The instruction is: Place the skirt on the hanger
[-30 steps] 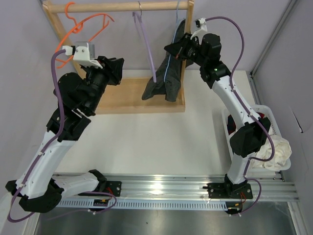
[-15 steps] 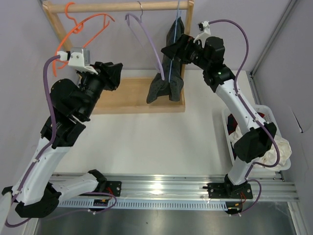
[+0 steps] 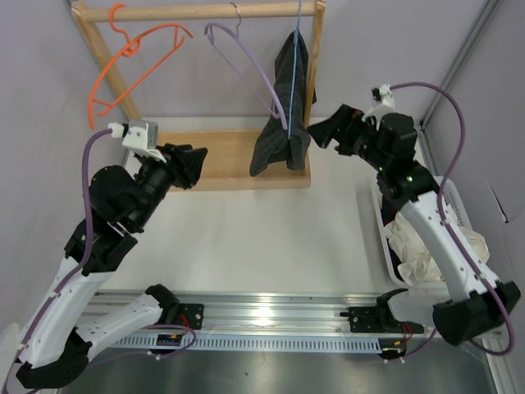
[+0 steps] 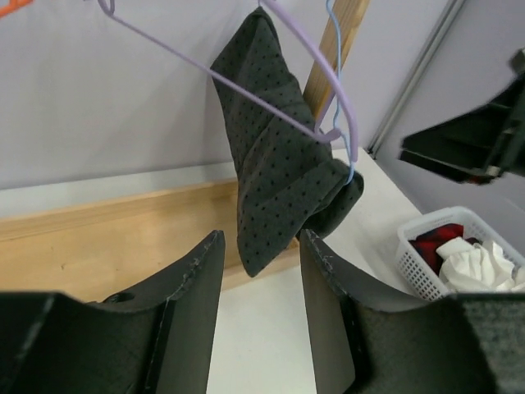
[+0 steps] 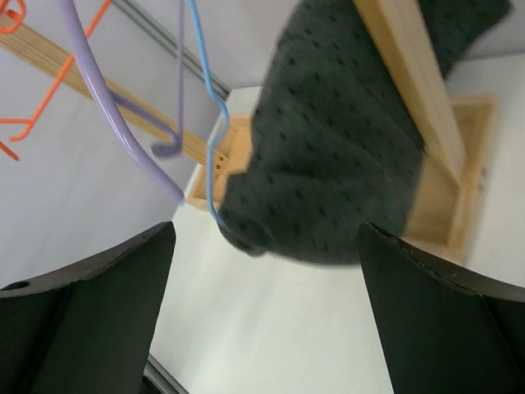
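Note:
The dark dotted skirt (image 3: 283, 123) hangs draped over the light-blue hanger (image 3: 294, 66), whose hook is on the wooden rod at the rack's right end. Nothing touches it. My left gripper (image 3: 194, 164) is open and empty, left of the skirt and lower. In the left wrist view the skirt (image 4: 279, 156) and blue hanger (image 4: 339, 57) lie beyond the left gripper (image 4: 261, 246). My right gripper (image 3: 322, 135) is wide open and empty, just right of the skirt. In the right wrist view the skirt (image 5: 344, 139) and blue hanger (image 5: 205, 90) hang ahead of the right gripper (image 5: 267, 238).
An orange hanger (image 3: 131, 66) and a purple hanger (image 3: 246, 61) hang on the same rod (image 3: 180, 11). The rack's wooden base (image 3: 221, 168) lies under them. A white basket (image 3: 382, 217) at the right holds white cloth (image 3: 414, 246) and dark red cloth (image 4: 431, 242).
My right gripper opened, let go at the skirt and hanger, and drew back to the right and nearer. The left arm pulled back and down. The skirt now hangs freely.

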